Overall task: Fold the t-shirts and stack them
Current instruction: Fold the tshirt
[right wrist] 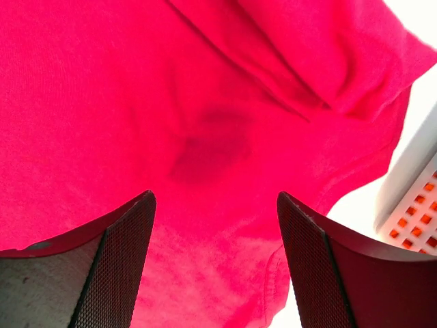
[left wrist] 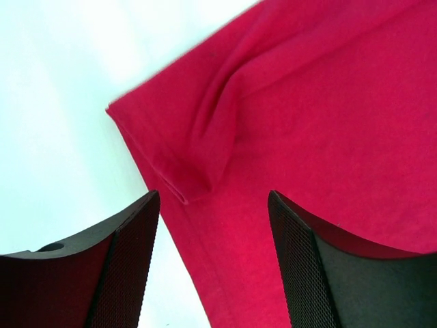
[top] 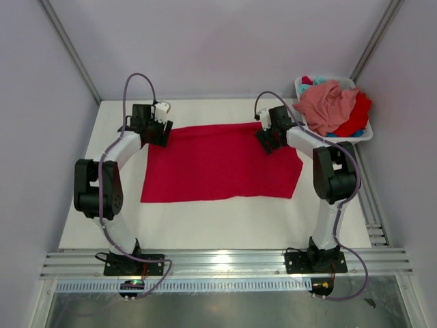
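Red t-shirt [top: 222, 164]: lies flat on the white table [top: 218, 225], spread wide between the two arms, with its far edge under both claws.
Left gripper [left wrist: 213, 205]: jaws apart, nothing between them. It stands over the far left corner, where a tucked sleeve [left wrist: 205, 137] makes a soft ridge.
Right gripper [right wrist: 215, 205]: jaws apart too, empty, above the far right corner and near the basket.
Step in hand: I judge it is the grasp of the two far corners, to bring this edge toward the near one.
How to do it well: both claws should come down together and take all layers, the tucked sleeve included, then lift evenly so the cloth does not skew.
Basket [top: 355, 139]: white plastic, at the far right of the table. Inside is a salmon pink t-shirt [top: 328, 106] on top, a second red shirt [top: 356, 116] under it, and a bit of teal cloth [top: 317, 82] at the rim.
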{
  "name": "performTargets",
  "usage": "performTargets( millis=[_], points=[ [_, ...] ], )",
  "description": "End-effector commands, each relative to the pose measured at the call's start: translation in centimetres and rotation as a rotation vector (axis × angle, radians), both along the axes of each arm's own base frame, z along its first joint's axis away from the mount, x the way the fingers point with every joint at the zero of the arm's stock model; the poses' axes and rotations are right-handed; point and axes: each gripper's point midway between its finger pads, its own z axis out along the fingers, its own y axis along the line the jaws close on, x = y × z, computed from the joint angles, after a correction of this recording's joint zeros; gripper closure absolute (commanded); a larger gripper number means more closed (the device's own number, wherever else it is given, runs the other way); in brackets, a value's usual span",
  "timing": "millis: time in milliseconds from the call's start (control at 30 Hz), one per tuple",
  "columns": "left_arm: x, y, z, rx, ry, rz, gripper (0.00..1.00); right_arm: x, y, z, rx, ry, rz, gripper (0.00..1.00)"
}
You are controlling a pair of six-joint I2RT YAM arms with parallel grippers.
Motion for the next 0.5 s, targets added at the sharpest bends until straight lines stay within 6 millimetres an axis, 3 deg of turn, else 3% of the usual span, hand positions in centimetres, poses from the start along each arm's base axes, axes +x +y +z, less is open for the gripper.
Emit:
performTargets(
  millis=[0, 200, 333, 433, 467],
  points=[
    [1.2, -1.2, 1.6, -0.056, -0.031, -0.025, 0.35, 1.7, 1.4, 2.6, 0.053, -0.070, 0.029, 0.24],
    [-0.7, -1.3, 0.9, -0.050, 0.017, -0.063, 0.36, 0.9, 2.4, 1.7, 0.094, -0.032, 0.069, 0.24],
    [-5.6, -2.5, 0.2, -0.051, 0.139, -0.249, 0.35, -2.5, 3.7, 1.6, 0.152, 0.044, 0.206, 0.24],
    [-11.5, -3.0, -0.1, -0.039, 0.237, -0.446, 0.31, -5.3, 3.6, 2.8, 0.154, 0.029, 0.299, 0.24],
    [-13.9, -3.1, -0.4, -0.054, 0.305, -0.484, 0.30, -7.0, 3.3, 2.0, 0.149, 0.058, 0.324, 0.24]
  ],
)
